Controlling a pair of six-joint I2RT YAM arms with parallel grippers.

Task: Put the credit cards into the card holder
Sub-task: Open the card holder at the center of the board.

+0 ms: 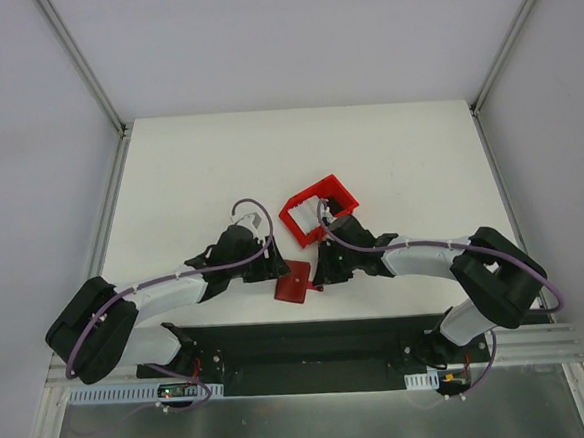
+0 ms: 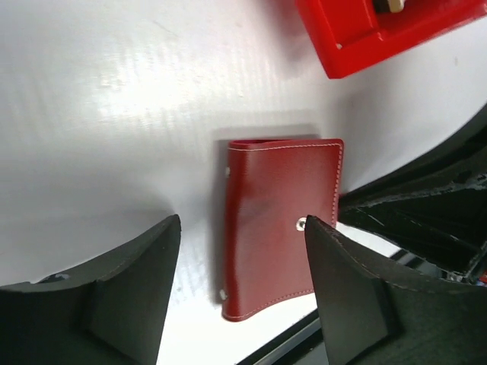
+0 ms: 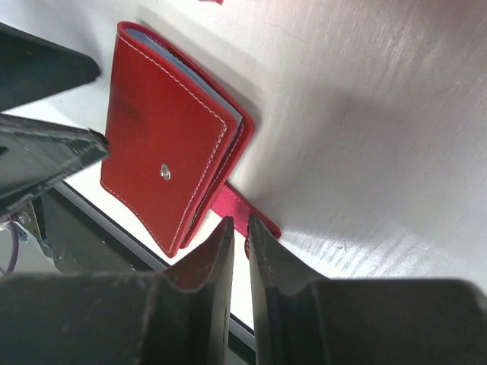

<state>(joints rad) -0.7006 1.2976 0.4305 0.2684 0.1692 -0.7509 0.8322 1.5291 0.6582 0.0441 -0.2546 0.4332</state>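
Left wrist view: the left hand (image 2: 242, 226) stands wide over the closed card holder (image 2: 283, 228), which lies flat at the near edge of the worktop (image 2: 114, 114). The right hand (image 3: 240, 222) is narrow at the tab (image 3: 242, 207), and I cannot tell whether it grips. A clumsy nudge could push the holder over the edge.

A robot lab test cell, not a home or a shop: a left arm (image 1: 157, 299) and a right arm (image 1: 425, 260) are bolted to a black plate (image 1: 301, 344) beside a metal rail (image 1: 542, 347) at the edge of a white table (image 1: 188, 166). Plain white walls (image 1: 26, 147) held by metal posts (image 1: 80, 58) box it in; purple cables (image 1: 80, 344) and a circuit board (image 1: 181, 391) sit exposed
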